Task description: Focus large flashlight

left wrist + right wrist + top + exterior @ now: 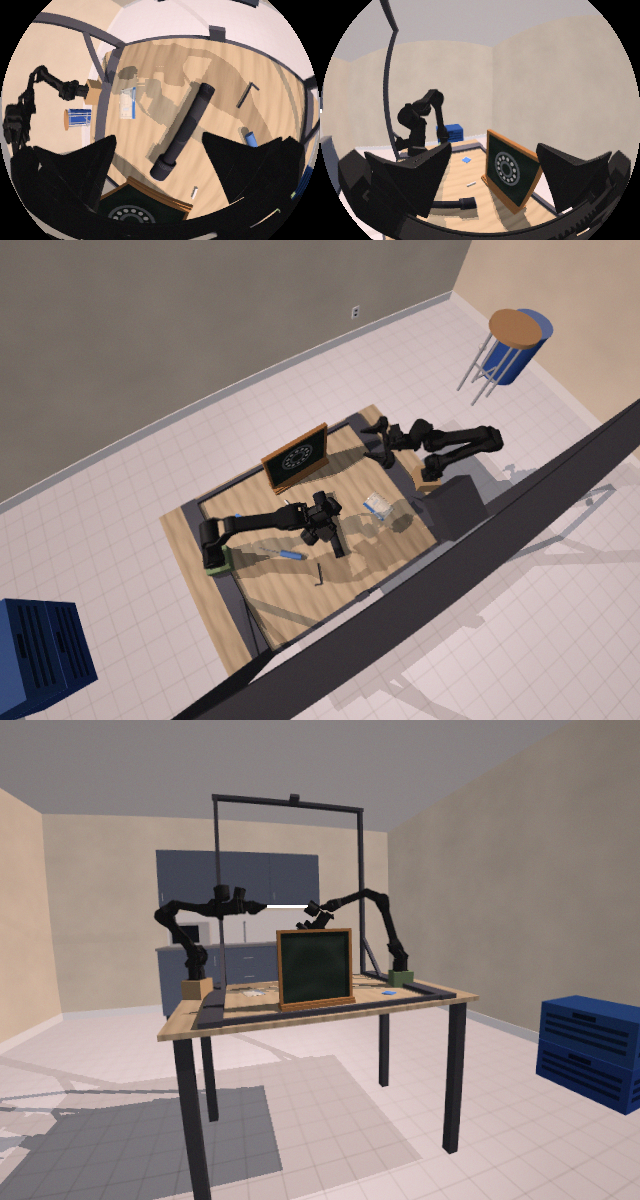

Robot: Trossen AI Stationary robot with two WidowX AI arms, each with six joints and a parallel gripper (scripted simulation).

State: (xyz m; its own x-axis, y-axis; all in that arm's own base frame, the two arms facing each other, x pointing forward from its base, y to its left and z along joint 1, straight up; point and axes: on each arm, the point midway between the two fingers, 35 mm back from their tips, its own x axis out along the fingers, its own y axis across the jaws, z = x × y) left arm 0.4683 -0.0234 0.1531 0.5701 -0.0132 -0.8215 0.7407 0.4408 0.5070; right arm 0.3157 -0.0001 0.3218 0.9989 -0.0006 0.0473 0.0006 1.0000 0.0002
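The large black flashlight (183, 130) lies flat on the wooden table top, its head end toward the board; it also shows in the top view (338, 543). The board (295, 457) (508, 168) stands upright near the table's far edge, and a ring of light dots shows on its dark face. My left gripper (159, 138) (320, 530) is open and empty, high above the flashlight. My right gripper (377, 442) is open and empty, raised in the air to the side of the board. Whether the dots sit between the printed rings is too small to tell.
A blue-handled tool (289, 553), a black hex key (318, 574) and a clear packet (378, 505) lie on the table. A dark frame post stands by the right arm's base. A dark frame rail borders the table.
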